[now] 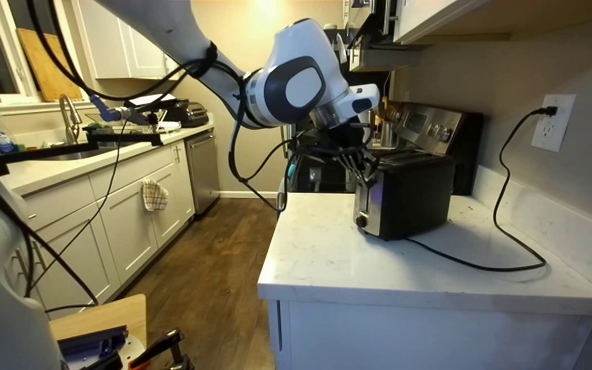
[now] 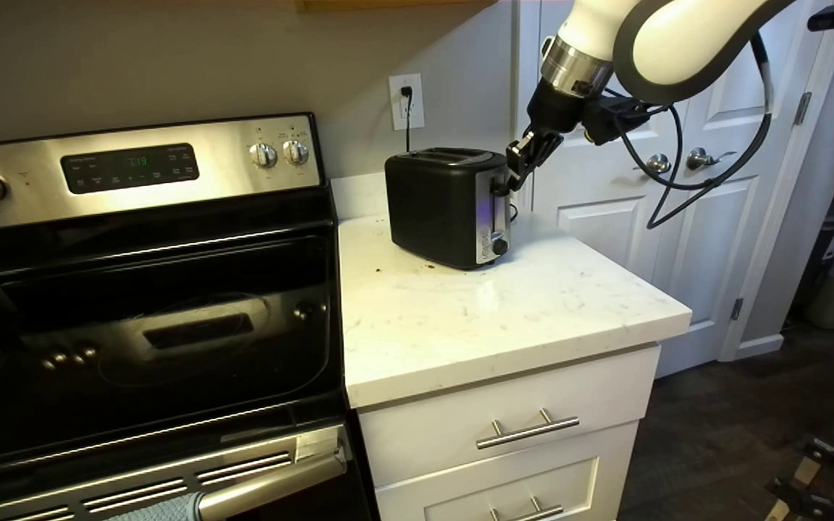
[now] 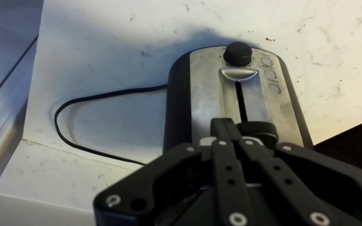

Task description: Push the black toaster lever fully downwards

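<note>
The toaster stands upright on the white counter, its black side showing in both exterior views [image 1: 419, 192] [image 2: 431, 206]. Its silver end face [image 3: 204, 97] fills the middle of the wrist view. The black toaster lever [image 3: 259, 128] sits high on the slot, towards the toaster's top; most of the slot below it is bare. The lever also shows in an exterior view [image 2: 499, 189]. My gripper [image 3: 222, 121] is shut with nothing between its fingertips. The tips are beside the lever and overlap its edge in the wrist view; whether they touch it I cannot tell. The gripper shows in both exterior views [image 1: 367, 179] [image 2: 514, 182].
A round black dial [image 3: 238, 54] and several small buttons [image 3: 270, 74] are low on the end face. The black cord [image 1: 512, 268] runs over the counter [image 1: 316, 257] to a wall outlet [image 1: 553, 123]. A stove [image 2: 171, 289] adjoins the counter.
</note>
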### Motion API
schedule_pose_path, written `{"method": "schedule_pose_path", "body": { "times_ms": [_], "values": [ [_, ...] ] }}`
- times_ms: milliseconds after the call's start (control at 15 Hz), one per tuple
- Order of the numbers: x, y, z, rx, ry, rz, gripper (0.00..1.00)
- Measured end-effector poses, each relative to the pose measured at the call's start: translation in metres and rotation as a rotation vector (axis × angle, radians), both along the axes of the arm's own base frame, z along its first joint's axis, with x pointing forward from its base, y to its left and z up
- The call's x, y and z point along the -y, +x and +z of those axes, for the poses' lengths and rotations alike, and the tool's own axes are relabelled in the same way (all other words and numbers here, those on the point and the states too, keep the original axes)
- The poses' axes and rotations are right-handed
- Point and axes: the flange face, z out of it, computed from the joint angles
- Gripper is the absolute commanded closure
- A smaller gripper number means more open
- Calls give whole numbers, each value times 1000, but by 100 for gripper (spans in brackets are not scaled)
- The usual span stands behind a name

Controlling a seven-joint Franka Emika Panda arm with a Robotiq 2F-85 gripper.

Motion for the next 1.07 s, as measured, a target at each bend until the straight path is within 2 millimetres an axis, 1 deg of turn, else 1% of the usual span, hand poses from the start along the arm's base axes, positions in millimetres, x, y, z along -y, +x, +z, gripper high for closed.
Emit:
{"method": "schedule_pose_path", "body": {
  "times_ms": [267,800,1067],
  "values": [
    [-2,-1,8,19,2,4,100],
    [-12,-1,9,26,6,21,100],
    [-14,-2,8,24,5,24,100]
  ]
}}
